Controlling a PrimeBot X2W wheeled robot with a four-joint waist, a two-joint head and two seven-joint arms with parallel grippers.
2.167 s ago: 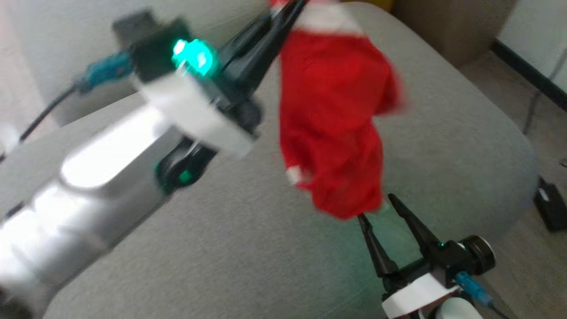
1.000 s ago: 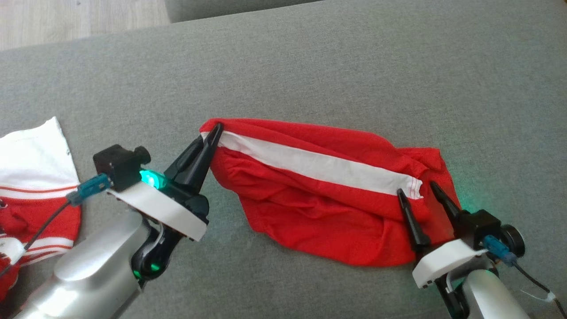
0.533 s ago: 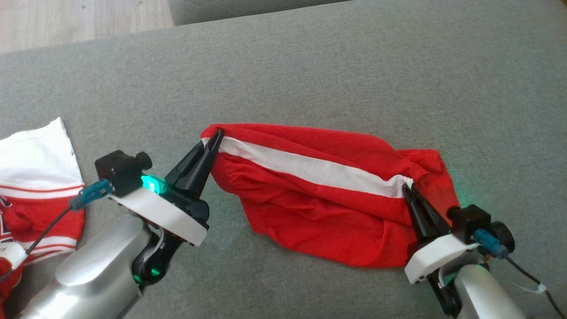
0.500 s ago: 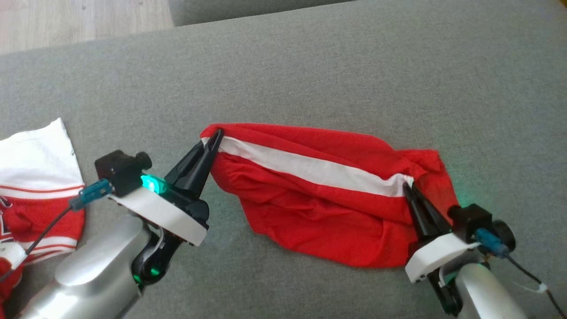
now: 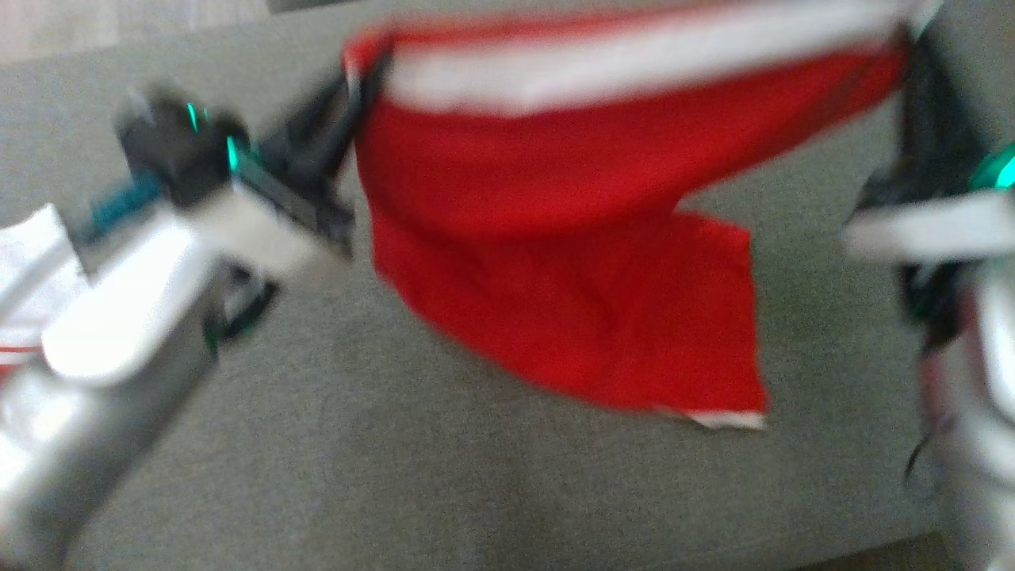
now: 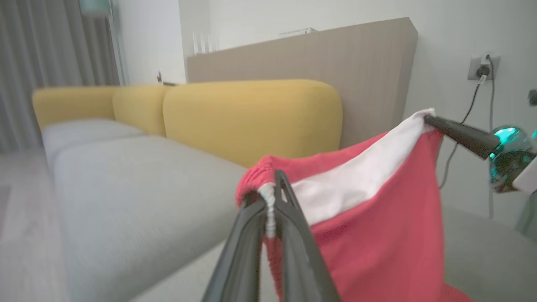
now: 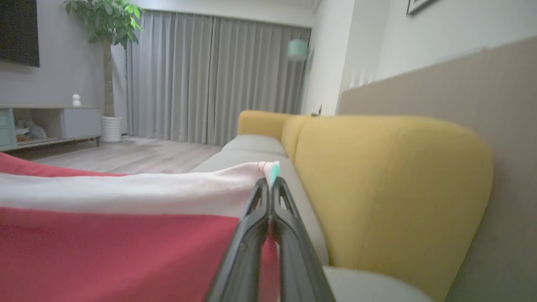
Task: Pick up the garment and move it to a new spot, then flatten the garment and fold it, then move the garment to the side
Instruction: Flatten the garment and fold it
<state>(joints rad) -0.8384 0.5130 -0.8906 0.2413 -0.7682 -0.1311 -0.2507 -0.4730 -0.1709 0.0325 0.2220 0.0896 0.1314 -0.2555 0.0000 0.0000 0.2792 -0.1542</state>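
Left pincer [image 6: 275,188] pinching garment [image 5: 555,262] band, left end | right pincer [image 7: 268,188] pinching right end | advice: hold band taut, lower level onto sofa [image 5: 396,476]

Blurry head view w/ garment [image 5: 555,262] top off-frame

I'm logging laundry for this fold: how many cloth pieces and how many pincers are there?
Cloth pieces: 2 (red garment, held up; white cloth at the head view's left edge)
Pincers: 2 (left pincer, right pincer, both shut on the red garment)
Total: 4
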